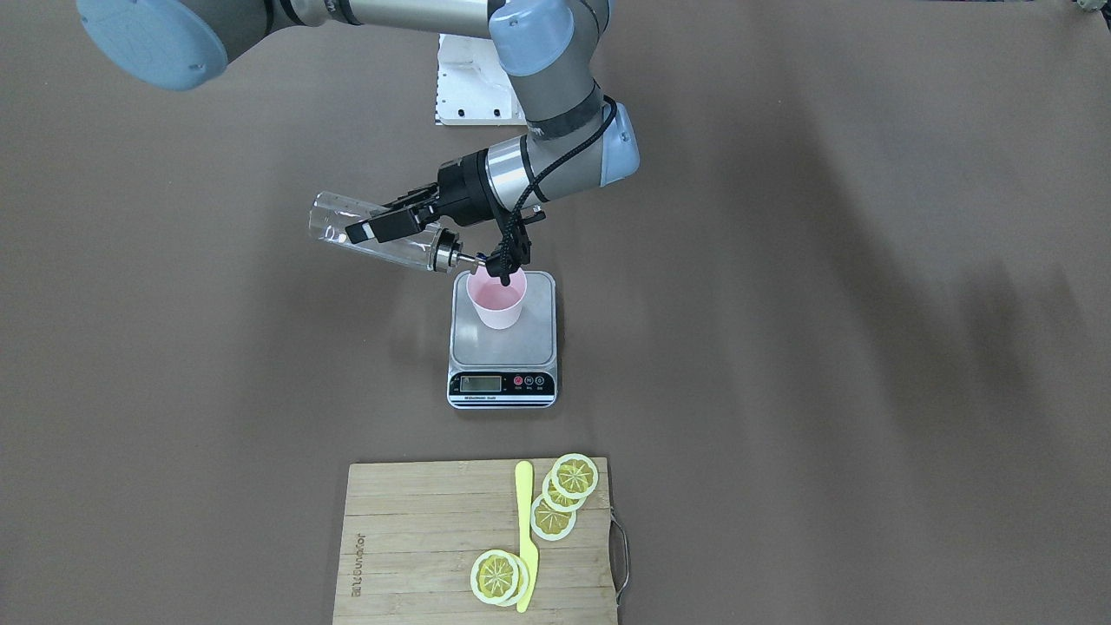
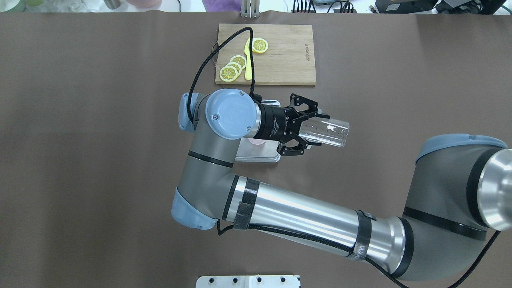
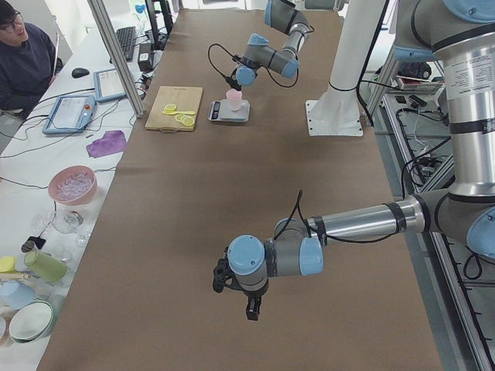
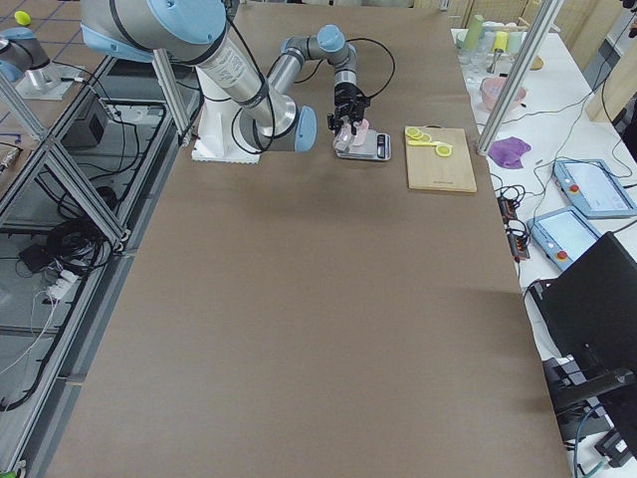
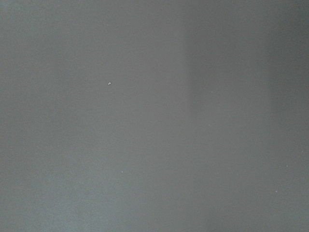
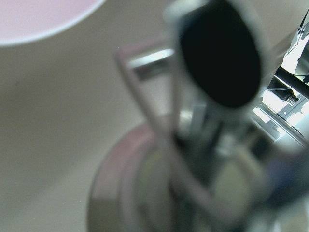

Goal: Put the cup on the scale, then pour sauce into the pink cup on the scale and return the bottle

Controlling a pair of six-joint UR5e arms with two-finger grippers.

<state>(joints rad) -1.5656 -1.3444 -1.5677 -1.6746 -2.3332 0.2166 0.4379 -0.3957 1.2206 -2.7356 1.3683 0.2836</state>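
The pink cup (image 1: 496,299) stands upright on the far end of the scale's steel platform (image 1: 503,347). My right gripper (image 1: 382,227) is shut on the clear glass bottle (image 1: 334,221), which it holds tilted nearly level above the table. The bottle's metal spout (image 1: 451,254) points at the cup's rim. In the overhead view the right wrist hides most of the cup (image 2: 256,141) and the scale (image 2: 260,157); the bottle (image 2: 330,131) sticks out past the gripper (image 2: 308,134). My left gripper (image 3: 247,305) hangs over bare table far away, and I cannot tell its state.
A bamboo cutting board (image 1: 417,538) with lemon slices (image 1: 564,495) and a yellow knife (image 1: 525,538) lies in front of the scale. A white mounting plate (image 1: 469,87) sits by the robot's base. A person (image 3: 23,62) sits at the side bench among tablets and bowls.
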